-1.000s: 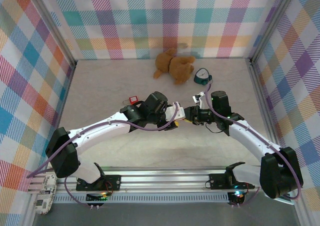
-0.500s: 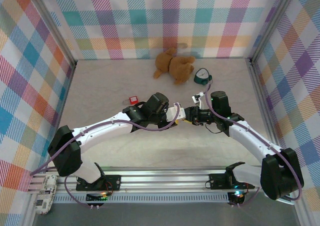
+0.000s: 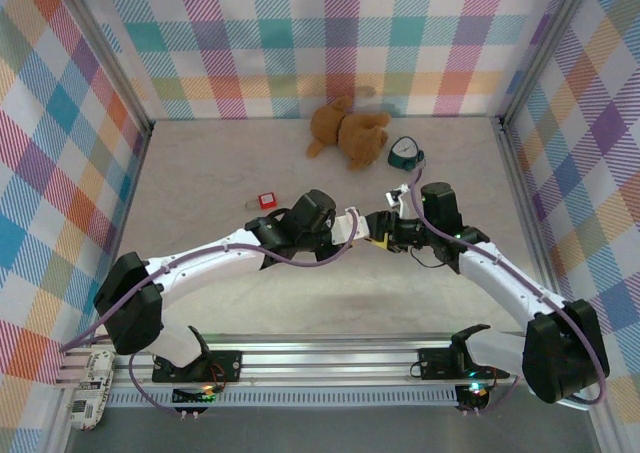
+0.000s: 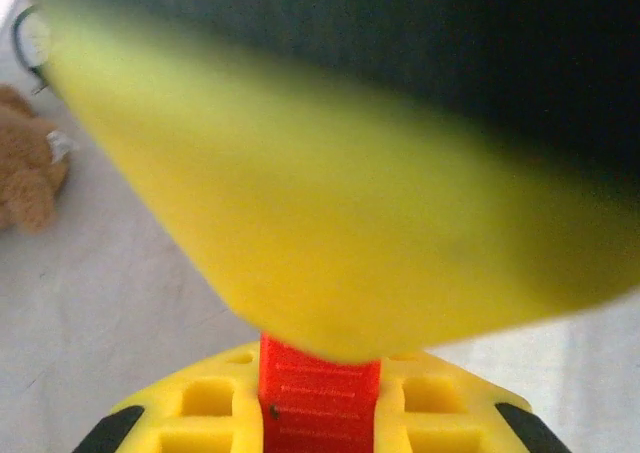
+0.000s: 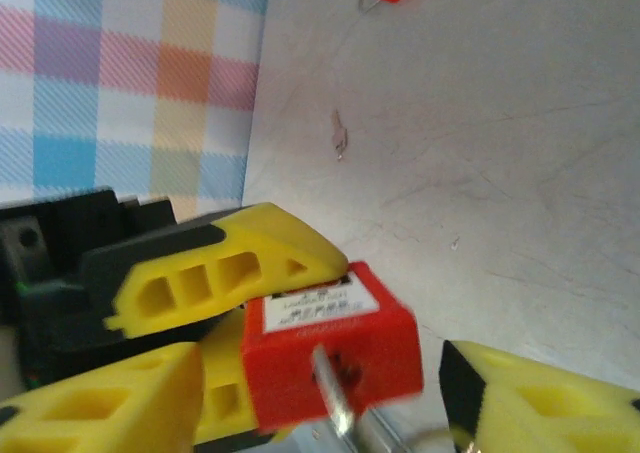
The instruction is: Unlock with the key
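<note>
Mid-worktop (image 3: pixel 200 173) in the top view, left claw (image 3: pixel 357 223) and right claw (image 3: pixel 381 231) meet tip to tip, and whatever sits between them is hidden. Spare padlock (image 3: pixel 266 201) lies apart.

Left wrist: blurred yellow finger (image 4: pixel 350 223) blocks most, red padlock (image 4: pixel 320 398) wedged below it.

Right wrist: left claw clenched on the red padlock. Key (image 5: pixel 335 398) sticks from its face, outer end blurred. Right claw released, not touching the key.

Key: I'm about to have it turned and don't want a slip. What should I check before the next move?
1. Key seated in padlock: ok.
2. Left gripper clamped on padlock: ok.
3. Right gripper gripping key: not ok, jaws open either side of it.
4. Lock already released: cannot tell.
5. Spare padlock lying apart from both grippers: ok.
</note>
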Available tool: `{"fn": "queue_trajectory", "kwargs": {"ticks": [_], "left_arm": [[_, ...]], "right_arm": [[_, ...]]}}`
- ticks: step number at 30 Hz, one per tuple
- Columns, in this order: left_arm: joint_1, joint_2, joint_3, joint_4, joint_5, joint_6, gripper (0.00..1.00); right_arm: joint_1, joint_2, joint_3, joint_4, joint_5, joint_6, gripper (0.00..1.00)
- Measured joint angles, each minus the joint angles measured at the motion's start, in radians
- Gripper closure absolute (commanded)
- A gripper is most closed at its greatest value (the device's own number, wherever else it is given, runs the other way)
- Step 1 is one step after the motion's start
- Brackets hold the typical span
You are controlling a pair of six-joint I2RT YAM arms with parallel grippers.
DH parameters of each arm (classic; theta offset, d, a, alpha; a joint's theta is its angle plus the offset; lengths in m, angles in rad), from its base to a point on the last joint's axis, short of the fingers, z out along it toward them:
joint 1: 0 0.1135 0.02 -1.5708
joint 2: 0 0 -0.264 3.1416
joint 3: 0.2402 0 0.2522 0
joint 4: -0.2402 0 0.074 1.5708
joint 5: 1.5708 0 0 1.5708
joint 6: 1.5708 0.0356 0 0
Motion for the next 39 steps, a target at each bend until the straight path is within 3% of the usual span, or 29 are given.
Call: {"fn": "queue_trajectory", "kwargs": {"ticks": [6,12,17,22,26,35,39], "left_arm": [[-0.021,-0.044,-0.156,0.194,-0.223,0.05,0.95],[-0.13,-0.032,-0.288,0.455,-0.453,0.234,0.96],[-0.201,0.043,-0.331,0.707,-0.582,0.404,0.96],[-0.226,0.119,-0.347,0.868,-0.648,0.521,0.97],[-0.233,0.141,-0.351,0.944,-0.676,0.578,0.97],[-0.27,0.159,-0.354,1.006,-0.711,0.607,0.96],[-0.287,0.16,-0.367,1.012,-0.74,0.582,0.89]], "right_arm": [[0.0,-0.1,-0.006,-0.062,0.174,0.122,0.2],[0.014,-0.081,-0.066,0.002,0.193,0.277,0.19],[0.022,-0.053,-0.079,0.058,0.183,0.356,0.2],[0.024,-0.018,-0.095,0.138,0.146,0.422,0.32],[0.025,0.002,-0.1,0.168,0.125,0.452,0.49],[0.025,0.026,-0.101,0.211,0.09,0.476,0.78],[0.025,0.036,-0.101,0.217,0.073,0.483,0.82]]}}
